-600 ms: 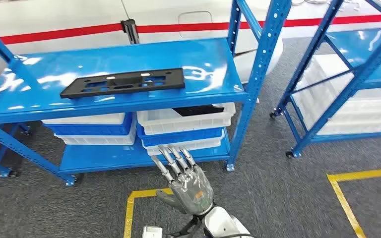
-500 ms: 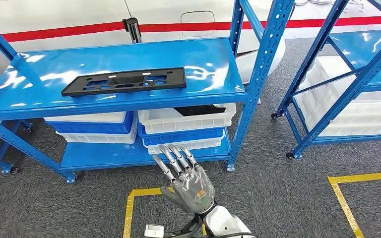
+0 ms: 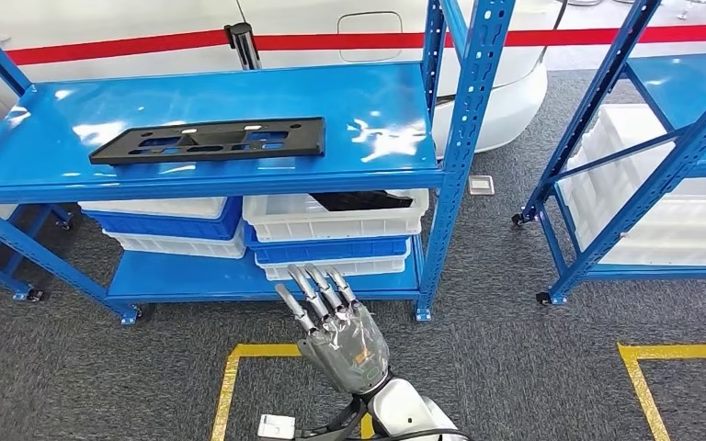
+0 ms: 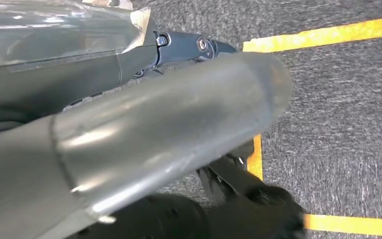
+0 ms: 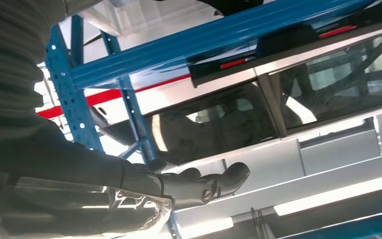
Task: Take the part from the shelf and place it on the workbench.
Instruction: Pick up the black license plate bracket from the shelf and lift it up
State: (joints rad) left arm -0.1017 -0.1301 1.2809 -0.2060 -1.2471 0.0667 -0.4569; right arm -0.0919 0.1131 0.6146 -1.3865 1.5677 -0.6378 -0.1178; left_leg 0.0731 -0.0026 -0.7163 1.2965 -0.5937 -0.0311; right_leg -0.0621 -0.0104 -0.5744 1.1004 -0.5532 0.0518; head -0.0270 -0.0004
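Right hand [image 3: 345, 342] of mine is raised in front of me, palm away, fingers straight and spread apart, holding nothing; it hangs over the grey carpet [image 3: 506, 358], short of the shelf. From the wrist camera the same hand [image 5: 194, 186] shows its dark fingers stretched out flat toward the blue frame, nothing between them. My left hand [image 4: 129, 134] is a blurred grey mass close to its own camera, above carpet and yellow tape, and I cannot tell whether its fingers are spread or curled.

Largest ahead of me is the blue shelf unit [image 3: 395, 101], its glossy top deck at about the level my hand points to. A second blue rack [image 3: 607, 110] stands to the right, with white bins [image 3: 662, 211] on its lower level. Under the top deck of the first unit sit stacked white and blue bins [image 3: 331, 234] in two piles side by side; the right pile's top bin has something dark inside. Yellow floor tape [image 3: 230, 386] marks a corner just left of my forearm, and another corner [image 3: 653, 367] lies off to the right.

The part [image 3: 210, 141], a long flat black plate with cut-outs, lies flat on the top deck toward its left half, well apart from my hand
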